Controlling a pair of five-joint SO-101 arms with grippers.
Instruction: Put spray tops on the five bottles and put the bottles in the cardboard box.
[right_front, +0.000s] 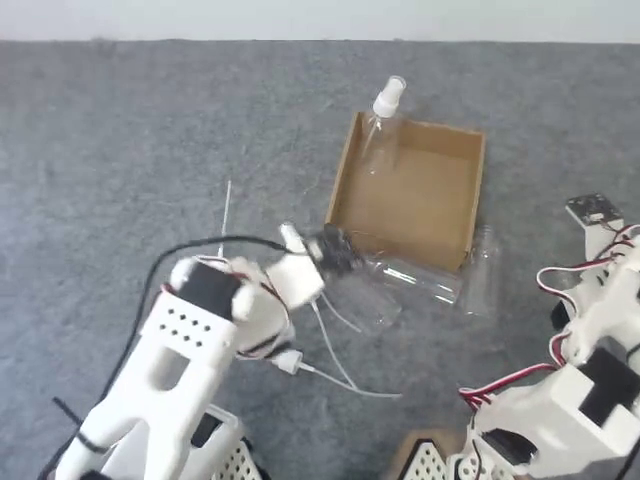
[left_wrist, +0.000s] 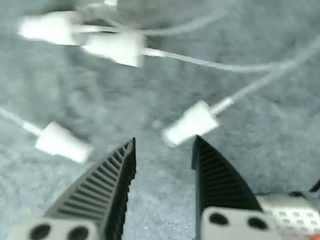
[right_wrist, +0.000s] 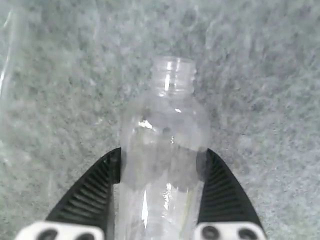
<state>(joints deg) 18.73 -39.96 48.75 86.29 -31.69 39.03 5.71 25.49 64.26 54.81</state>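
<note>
The high view shows the cardboard box (right_front: 405, 215) on the grey bench (right_front: 120, 120). A capped bottle (right_front: 383, 130) leans in one of its far corners, and bare bottles (right_front: 410, 280) lie just outside its near wall.

The left wrist view gives the detail beneath that arm. The left end effector (left_wrist: 165, 141) has its fingers apart and holds nothing. A spray top (left_wrist: 192, 122) with its thin tube lies on the bench just beyond the fingertips, and other spray tops (left_wrist: 60, 141) are scattered around.

The right wrist view shows the right end effector (right_wrist: 162, 152) clamped on an open-necked bottle (right_wrist: 165, 100), with a finger against each side. The bottle's uncapped neck points away from the wrist.
</note>
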